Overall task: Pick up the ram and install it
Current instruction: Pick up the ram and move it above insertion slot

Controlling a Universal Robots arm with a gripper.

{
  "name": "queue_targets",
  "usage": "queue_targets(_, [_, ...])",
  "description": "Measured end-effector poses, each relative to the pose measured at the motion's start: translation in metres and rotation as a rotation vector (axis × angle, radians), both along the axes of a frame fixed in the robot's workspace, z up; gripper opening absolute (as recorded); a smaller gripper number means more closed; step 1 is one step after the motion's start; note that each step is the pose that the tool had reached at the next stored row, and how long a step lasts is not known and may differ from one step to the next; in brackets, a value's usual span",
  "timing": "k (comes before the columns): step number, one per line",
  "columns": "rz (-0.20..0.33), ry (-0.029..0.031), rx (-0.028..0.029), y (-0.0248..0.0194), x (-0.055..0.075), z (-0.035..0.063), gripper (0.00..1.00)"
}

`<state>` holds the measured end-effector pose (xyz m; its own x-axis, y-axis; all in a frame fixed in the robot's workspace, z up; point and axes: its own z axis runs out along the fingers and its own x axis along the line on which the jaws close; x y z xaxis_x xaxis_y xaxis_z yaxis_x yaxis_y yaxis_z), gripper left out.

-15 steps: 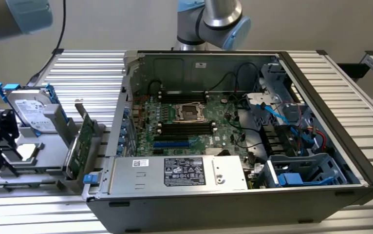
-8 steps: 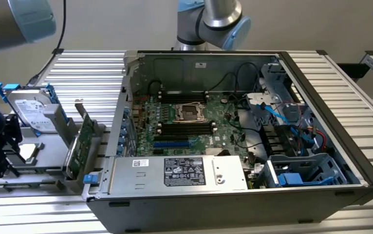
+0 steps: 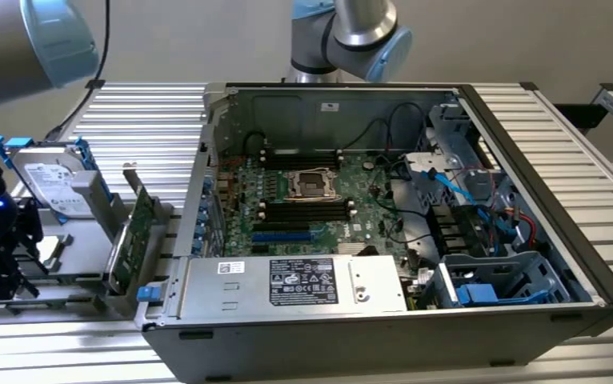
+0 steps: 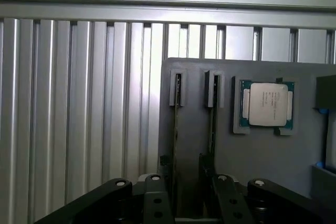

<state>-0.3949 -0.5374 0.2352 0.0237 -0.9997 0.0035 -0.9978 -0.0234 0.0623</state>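
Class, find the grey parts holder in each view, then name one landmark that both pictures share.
Exterior view: the grey parts holder lies at the exterior view's left, beside the open computer case, with a green board standing upright in it.
Wrist view: the grey parts holder carries a processor chip beside two narrow slots.
Shared landmark: the ribbed aluminium table under the holder.

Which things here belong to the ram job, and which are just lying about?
Job: ram, gripper, motherboard, open case.
Lying about: hard drive, processor chip, expansion card, power supply.
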Motion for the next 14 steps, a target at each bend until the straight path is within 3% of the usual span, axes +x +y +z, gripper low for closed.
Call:
queue_targets(9, [0.0,0.0,0.0,-0.0075,0.0,-0.0163,0.36])
queue_targets(14, [0.0,0.0001,-0.0001,-0.0079,0.0,-0.0254,0.36])
